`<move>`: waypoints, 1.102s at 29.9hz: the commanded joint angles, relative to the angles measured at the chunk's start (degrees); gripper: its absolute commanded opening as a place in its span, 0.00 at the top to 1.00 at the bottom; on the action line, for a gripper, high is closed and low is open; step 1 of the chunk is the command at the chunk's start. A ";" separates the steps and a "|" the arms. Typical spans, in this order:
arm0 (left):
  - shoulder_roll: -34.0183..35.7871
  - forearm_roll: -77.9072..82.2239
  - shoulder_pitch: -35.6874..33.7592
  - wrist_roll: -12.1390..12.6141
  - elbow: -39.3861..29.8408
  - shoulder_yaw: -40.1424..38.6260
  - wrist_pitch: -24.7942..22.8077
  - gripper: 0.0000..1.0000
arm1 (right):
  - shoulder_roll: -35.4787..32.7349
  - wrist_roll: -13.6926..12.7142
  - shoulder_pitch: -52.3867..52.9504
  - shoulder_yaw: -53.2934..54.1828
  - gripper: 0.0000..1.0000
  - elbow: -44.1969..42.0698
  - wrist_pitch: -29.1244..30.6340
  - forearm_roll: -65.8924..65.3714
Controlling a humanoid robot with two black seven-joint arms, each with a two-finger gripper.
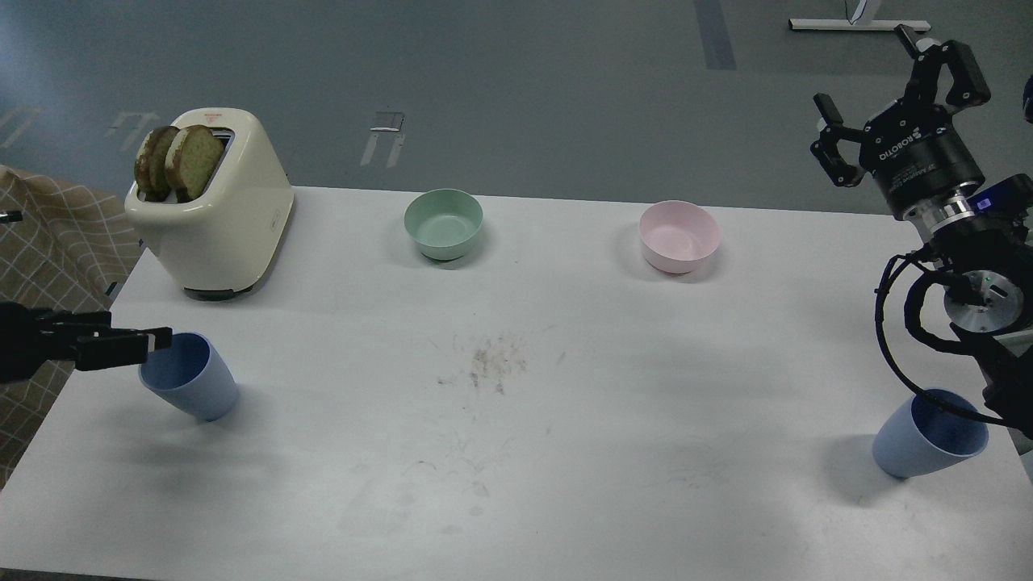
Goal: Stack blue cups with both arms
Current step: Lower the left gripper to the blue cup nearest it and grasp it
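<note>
Stacking hasn't begun: your two matte pale-blue tumblers stand well apart, the right cup at the near right edge, the left cup at the left. Your left gripper is still above its rim, fingers indistinguishable; your right gripper hangs spread, far above.

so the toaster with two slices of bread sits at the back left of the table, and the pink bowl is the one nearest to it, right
Not quite. The toaster does sit at the back left of the table with two slices of bread in it, but the head view shows the mint-green bowl nearest to it. The pink bowl is farther to the right.
</note>
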 commanded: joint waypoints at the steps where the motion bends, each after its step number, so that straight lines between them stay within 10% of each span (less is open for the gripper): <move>1: -2.04 0.00 0.31 0.01 2.84 0.35 0.08 0.01 | 0.00 0.00 -0.02 0.00 0.00 -0.01 0.00 0.00; 19: -5.74 0.09 3.30 0.01 7.15 0.44 2.54 0.11 | -1.14 0.00 -0.46 0.09 0.00 0.43 0.00 0.00; 29: -5.74 1.22 4.35 0.01 7.15 0.44 2.63 0.94 | -1.14 0.00 -0.73 0.09 0.00 0.43 0.00 0.00; 33: -5.83 3.43 4.35 0.01 7.15 0.35 3.50 1.00 | -1.14 0.00 -0.81 0.09 0.00 0.52 0.00 0.00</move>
